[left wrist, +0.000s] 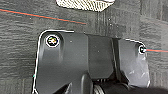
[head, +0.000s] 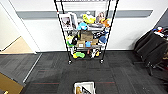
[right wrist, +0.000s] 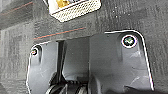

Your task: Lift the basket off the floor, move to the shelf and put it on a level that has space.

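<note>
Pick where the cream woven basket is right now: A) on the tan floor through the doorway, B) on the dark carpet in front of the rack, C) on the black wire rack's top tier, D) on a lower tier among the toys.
B: the cream woven basket sits on the dark carpet, apart from the tall black wire rack standing against the white wall.

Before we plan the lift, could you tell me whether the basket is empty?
Not empty: the basket on the carpet holds yellow and dark items; what they are, cannot tell.
</note>
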{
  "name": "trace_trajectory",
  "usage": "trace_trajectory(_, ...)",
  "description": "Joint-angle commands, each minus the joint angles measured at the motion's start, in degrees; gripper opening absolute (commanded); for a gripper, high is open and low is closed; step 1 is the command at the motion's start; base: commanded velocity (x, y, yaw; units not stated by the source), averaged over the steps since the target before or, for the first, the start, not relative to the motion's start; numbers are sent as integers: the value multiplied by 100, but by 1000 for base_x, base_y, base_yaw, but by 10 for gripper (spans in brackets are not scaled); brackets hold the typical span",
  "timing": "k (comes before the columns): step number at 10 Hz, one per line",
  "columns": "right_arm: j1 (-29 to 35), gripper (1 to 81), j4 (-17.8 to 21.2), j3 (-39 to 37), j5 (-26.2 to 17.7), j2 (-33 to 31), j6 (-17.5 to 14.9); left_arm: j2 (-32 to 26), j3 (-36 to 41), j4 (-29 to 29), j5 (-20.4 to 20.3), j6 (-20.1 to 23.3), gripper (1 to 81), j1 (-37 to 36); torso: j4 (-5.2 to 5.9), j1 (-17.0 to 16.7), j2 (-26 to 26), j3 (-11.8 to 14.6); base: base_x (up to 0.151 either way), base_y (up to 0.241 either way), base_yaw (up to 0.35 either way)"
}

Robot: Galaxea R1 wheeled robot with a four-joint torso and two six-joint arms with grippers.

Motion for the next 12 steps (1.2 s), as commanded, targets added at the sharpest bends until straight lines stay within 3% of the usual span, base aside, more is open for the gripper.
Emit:
trace_trajectory(1,146,811,-30,15,-283,-50,11,-67,22,-10,290,-13,811,-179,0,0,0,0,101,0,0)
trace_trajectory(8,93,811,-13,-3,-230,-42,11,-67,22,-1,282,-4,811,-65,0,0,0,0,95,0,0)
trace_trajectory(12,84,811,-13,-29,-221,-15,11,-32,22,-1,282,-4,811,-65,0,2,0,0,0,0,0)
